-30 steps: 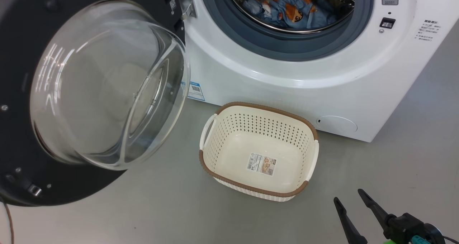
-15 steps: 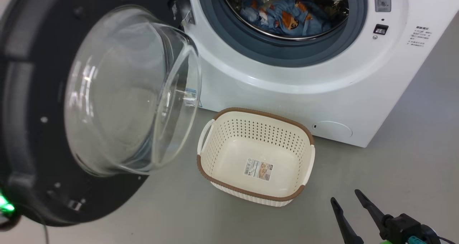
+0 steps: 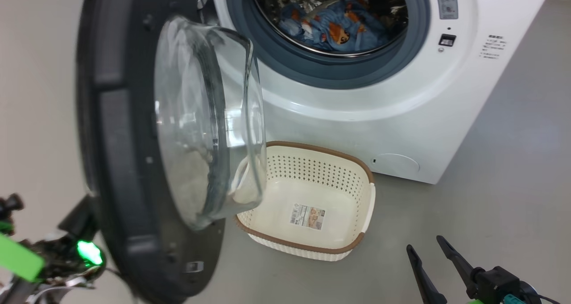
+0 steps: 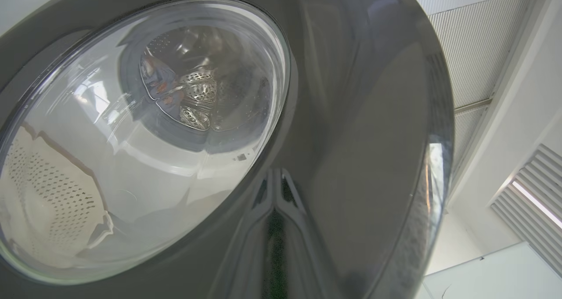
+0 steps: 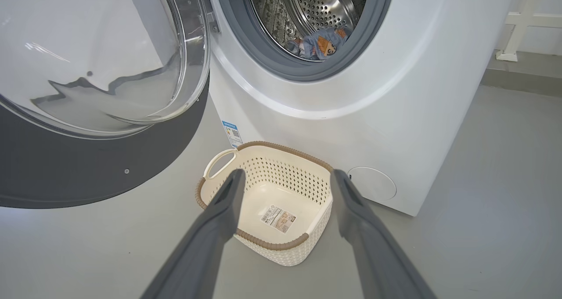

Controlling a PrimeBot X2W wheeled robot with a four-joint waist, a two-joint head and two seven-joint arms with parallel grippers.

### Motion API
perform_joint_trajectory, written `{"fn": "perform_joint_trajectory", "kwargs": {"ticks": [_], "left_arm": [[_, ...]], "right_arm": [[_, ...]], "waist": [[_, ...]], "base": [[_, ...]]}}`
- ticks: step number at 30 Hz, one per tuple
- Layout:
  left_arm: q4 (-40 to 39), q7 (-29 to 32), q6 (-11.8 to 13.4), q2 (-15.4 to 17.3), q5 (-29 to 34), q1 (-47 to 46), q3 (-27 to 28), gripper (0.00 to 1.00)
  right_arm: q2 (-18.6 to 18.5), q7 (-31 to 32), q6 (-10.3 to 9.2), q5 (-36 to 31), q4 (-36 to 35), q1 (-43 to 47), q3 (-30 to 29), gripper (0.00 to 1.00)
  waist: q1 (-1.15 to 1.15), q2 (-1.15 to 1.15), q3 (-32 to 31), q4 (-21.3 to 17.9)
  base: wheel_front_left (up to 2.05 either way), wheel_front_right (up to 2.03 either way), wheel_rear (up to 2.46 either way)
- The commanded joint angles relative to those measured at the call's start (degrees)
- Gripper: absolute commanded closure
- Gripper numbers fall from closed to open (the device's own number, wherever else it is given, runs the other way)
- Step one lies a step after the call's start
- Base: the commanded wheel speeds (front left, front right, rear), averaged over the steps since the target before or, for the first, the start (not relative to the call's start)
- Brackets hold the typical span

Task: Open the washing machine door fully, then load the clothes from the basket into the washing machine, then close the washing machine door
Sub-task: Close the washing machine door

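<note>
Found left pincer [image 4: 274, 215] shut, tips against glossy black round door [image 3: 116, 116]; right pincer [image 3: 424, 243] wide, cream-white perforated plastic basket [image 3: 312, 179] at its ten o'clock.

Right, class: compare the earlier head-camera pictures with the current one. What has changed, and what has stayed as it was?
The washing machine door has swung from wide open towards closing, now nearly edge-on, its glass bowl overlapping the basket at its left end. The left gripper, shut, is at the door's outer face. Nothing taken or released. Unchanged: clothes in the washing machine, basket empty, right gripper open and idle.
</note>
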Motion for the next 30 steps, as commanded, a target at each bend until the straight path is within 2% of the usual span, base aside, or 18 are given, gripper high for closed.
{"fn": "perform_joint_trajectory", "kwargs": {"ticks": [1, 4, 8, 15, 23, 30], "left_arm": [[-3.43, -0.32, -0.23, 0.62, 0.91, -1.0, -0.56, 1.0], [-4.81, -3.22, -0.23, 0.2, 1.67, -1.31, -4.97, 1.0], [-4.57, -10.08, -0.23, 0.09, 2.54, -2.76, -10.87, 1.0], [0.61, -19.75, -0.23, 0.07, 3.2, -8.06, -19.53, 1.0], [7.99, -26.22, -0.23, 0.07, 3.47, -14.79, -23.34, 1.0], [14.28, -32.9, -0.23, 0.07, 3.39, -22.02, -24.54, 1.0]], "right_arm": [[0.08, -0.27, 0.09, 0.44, -1.47, -1.1, 1.06, 0.0], [0.37, -0.27, 0.09, 0.41, -1.51, -1.41, 1.08, 0.0], [0.81, -0.27, 0.09, 0.41, -1.47, -1.81, 1.22, 0.0], [1.03, -0.27, 0.09, 0.53, -1.07, -2.16, 1.9, 0.0], [1.04, -0.27, 0.09, 0.57, -1.08, -3.42, 2.5, 0.0], [1.28, -0.27, 0.09, 0.67, -0.9, -3.84, 3.02, 0.0]], "waist": [[0.0, 0.0, 0.1, -0.88], [0.0, 0.0, 0.2, -2.29], [0.0, 0.0, 0.34, -4.78], [0.0, 0.0, 0.48, -8.96], [0.0, 0.0, 1.05, -13.45], [0.0, 0.0, 1.59, -16.7]], "base": [[0.0, 0.0, 0.0], [0.0, 0.0, 0.0], [0.0, 0.0, 0.0], [0.0, 0.0, 0.0], [0.0, 0.0, 0.0], [0.0, 0.0, 0.0]]}}
